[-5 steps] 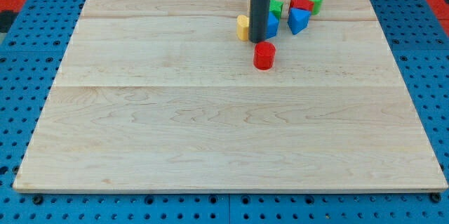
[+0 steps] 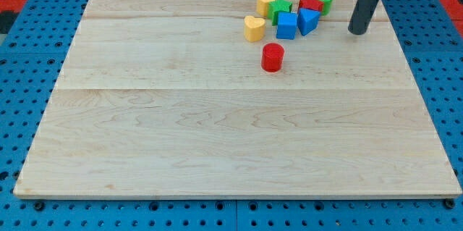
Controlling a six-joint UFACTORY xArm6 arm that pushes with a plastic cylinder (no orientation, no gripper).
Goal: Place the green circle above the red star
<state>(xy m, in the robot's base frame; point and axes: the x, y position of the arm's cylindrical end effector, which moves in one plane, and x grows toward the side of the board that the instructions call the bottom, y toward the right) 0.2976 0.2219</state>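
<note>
The green circle (image 2: 325, 0) sits near the view's top right of the wooden board (image 2: 217, 129), touching the red star (image 2: 311, 5) on that star's right. My tip (image 2: 357, 32) is to the right of and a little below the green circle, apart from all blocks. The rod rises toward the view's top.
A cluster lies left of the red star: a blue triangular block (image 2: 307, 21), a blue cube (image 2: 287, 25), a green block (image 2: 281, 9), a yellow block (image 2: 266, 1) and a yellow heart (image 2: 253, 28). A red cylinder (image 2: 273, 56) stands alone below them.
My tip has moved from in front of the blue cube, beside the yellow heart, to the right, past the cluster. The blocks it hid now show.
</note>
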